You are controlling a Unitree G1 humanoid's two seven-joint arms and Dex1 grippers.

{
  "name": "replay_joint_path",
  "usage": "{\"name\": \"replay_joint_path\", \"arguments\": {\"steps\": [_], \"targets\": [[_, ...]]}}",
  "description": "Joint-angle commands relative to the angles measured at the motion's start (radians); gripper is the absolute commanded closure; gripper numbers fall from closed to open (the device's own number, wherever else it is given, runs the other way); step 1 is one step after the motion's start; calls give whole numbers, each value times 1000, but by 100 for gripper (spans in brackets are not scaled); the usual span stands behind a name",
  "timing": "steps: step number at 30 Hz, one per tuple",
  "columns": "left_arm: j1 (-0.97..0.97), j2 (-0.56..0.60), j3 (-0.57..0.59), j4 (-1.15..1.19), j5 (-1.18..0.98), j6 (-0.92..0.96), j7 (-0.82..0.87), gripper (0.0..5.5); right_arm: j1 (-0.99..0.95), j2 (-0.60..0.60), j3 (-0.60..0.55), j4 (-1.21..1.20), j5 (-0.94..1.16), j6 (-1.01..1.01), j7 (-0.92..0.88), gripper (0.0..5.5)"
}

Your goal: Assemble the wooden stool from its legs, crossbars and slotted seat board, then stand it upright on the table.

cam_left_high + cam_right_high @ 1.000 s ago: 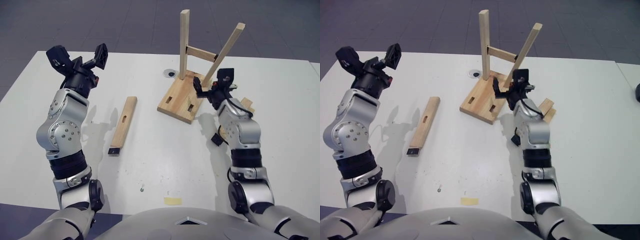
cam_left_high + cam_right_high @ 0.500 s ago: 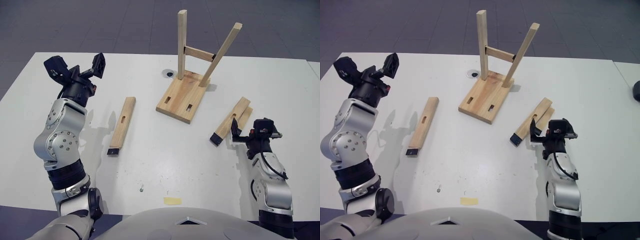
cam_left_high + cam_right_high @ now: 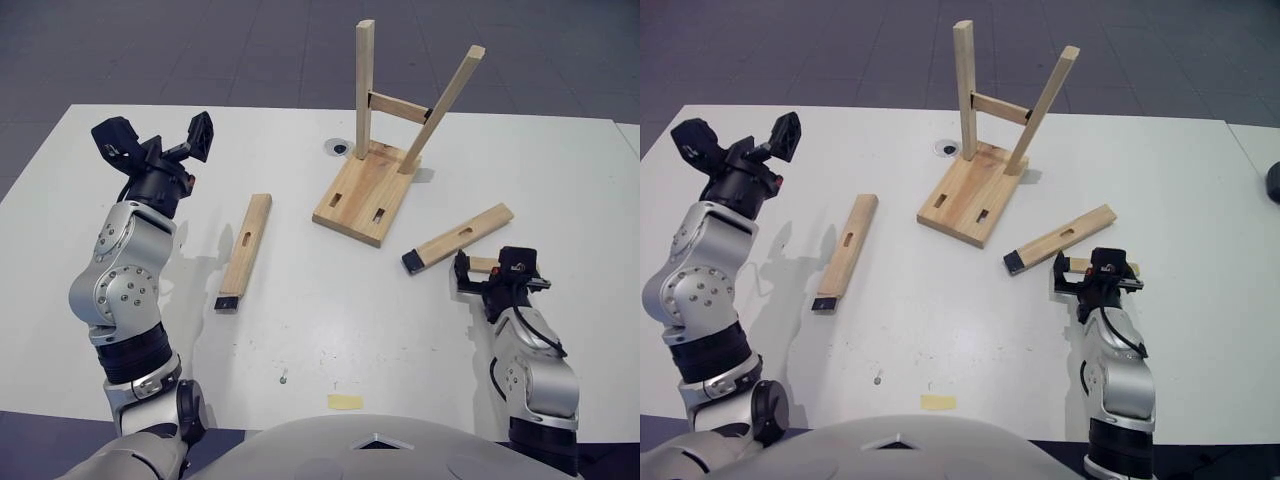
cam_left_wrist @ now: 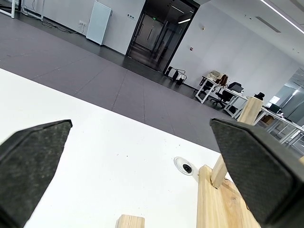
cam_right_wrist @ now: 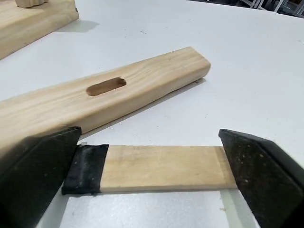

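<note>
Matt bare-wood leg (image 3: 243,260); smooth white table (image 3: 310,330).

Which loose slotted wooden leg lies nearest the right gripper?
The slotted wooden leg right of the wooden seat board, just beyond the right gripper; the other leg lies left of the board.

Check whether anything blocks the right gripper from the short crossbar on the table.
Nothing visible does. The right gripper is open, with the short crossbar lying flat right at its fingers. The slotted leg lies on the crossbar's far side, out of the gripper's path.
</note>
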Motion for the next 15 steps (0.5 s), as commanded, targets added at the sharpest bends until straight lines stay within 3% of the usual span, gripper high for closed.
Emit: {"name": "replay_joint_path", "arguments": {"steps": [1, 9, 15], "targets": [[7, -8, -3, -6, 7, 8, 8, 10, -16, 33, -52, 27, 34, 113, -36, 10], [14, 5, -12, 18, 23, 15, -10, 10, 63, 19, -59, 12, 17, 162, -29, 10], [10, 11, -23, 23, 33, 21, -20, 10, 216, -35, -17, 59, -17, -49, 79, 10]]}}
